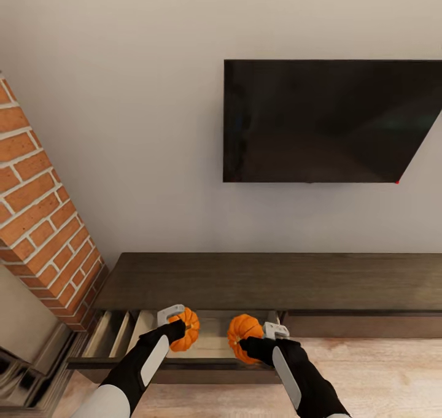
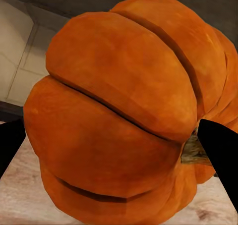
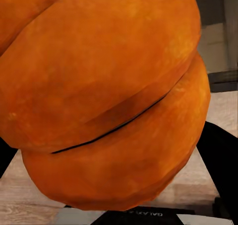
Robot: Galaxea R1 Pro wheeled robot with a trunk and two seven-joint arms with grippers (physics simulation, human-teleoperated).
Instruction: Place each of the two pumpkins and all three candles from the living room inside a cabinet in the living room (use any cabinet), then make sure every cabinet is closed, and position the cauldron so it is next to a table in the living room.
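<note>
Both arms poised over the cabinet's open drawer point(image 1: 184, 344) at 6 o'clock: left fingers point(image 1: 175, 326) clench one pumpkin point(image 1: 186, 329), right fingers point(image 1: 261, 341) another pumpkin point(image 1: 242, 335), ready for release inside

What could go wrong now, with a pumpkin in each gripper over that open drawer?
The right pumpkin hangs over the drawer's front edge, so on release it might hit the edge and roll onto the floor. The left pumpkin sits close beside it; lowering both together could bump them or the grippers, left and right.

Counted two ribbed orange pumpkins point(image 1: 186, 328) point(image 1: 243, 336), one long dark-brown wooden cabinet point(image 1: 270, 280), one open pale-wood drawer point(image 1: 212, 344), one black wall screen point(image 1: 328, 121).
</note>
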